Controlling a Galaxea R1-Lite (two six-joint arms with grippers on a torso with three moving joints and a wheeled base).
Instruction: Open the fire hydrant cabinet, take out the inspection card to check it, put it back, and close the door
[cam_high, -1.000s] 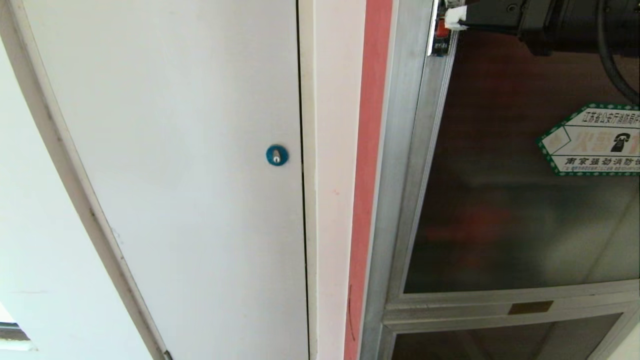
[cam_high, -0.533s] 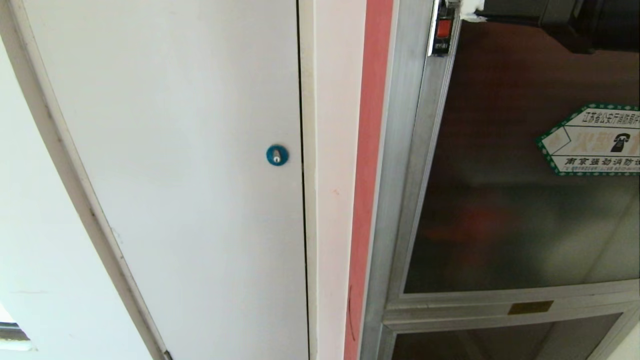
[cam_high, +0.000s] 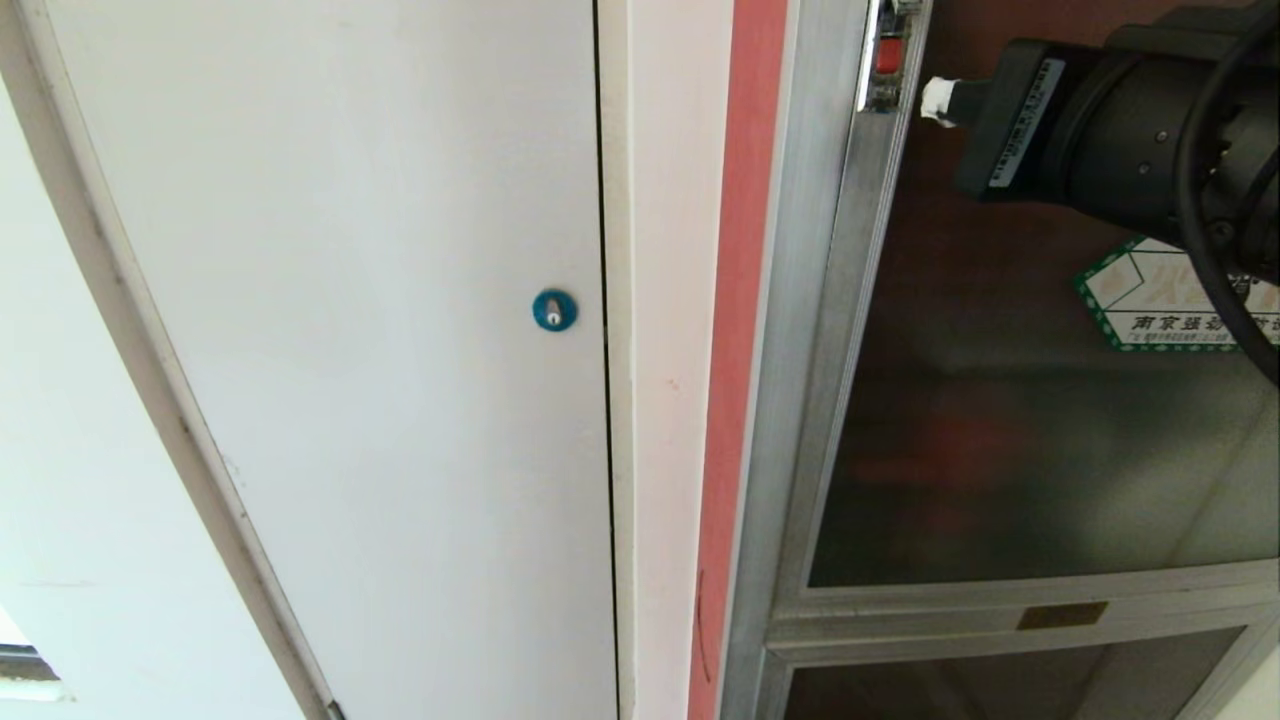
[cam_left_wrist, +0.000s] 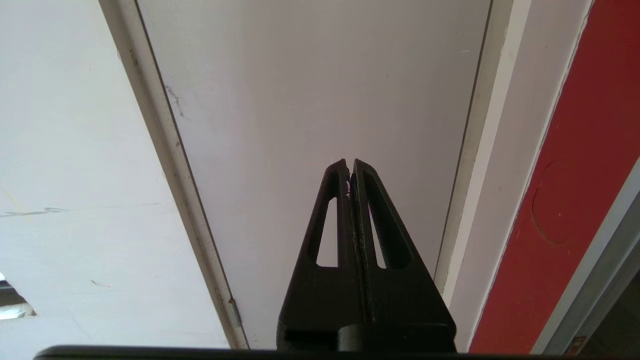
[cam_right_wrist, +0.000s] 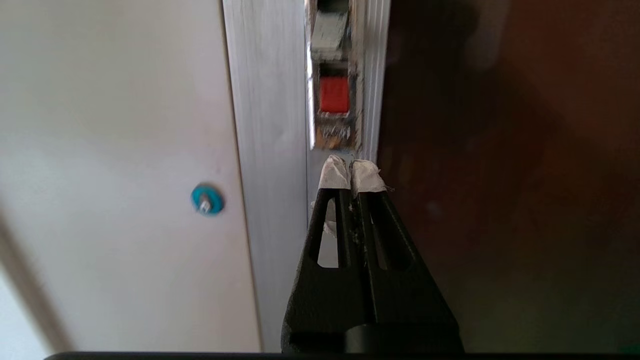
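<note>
Both sets of fingers are pressed together, holding nothing. Right gripper (cam_right_wrist: 352, 172) sits at about 6 o'clock of the red latch (cam_right_wrist: 334, 94) on the door (cam_high: 1000, 450), which looks closed; left gripper (cam_left_wrist: 350, 167) faces the white door (cam_left_wrist: 320, 100).

We see a plain white panel door (cam_high: 350, 350) with a blue round lock (cam_high: 554, 310) near its edge, a white wall (cam_high: 60, 520) beside it, and a red strip (cam_high: 735, 350) alongside.
</note>
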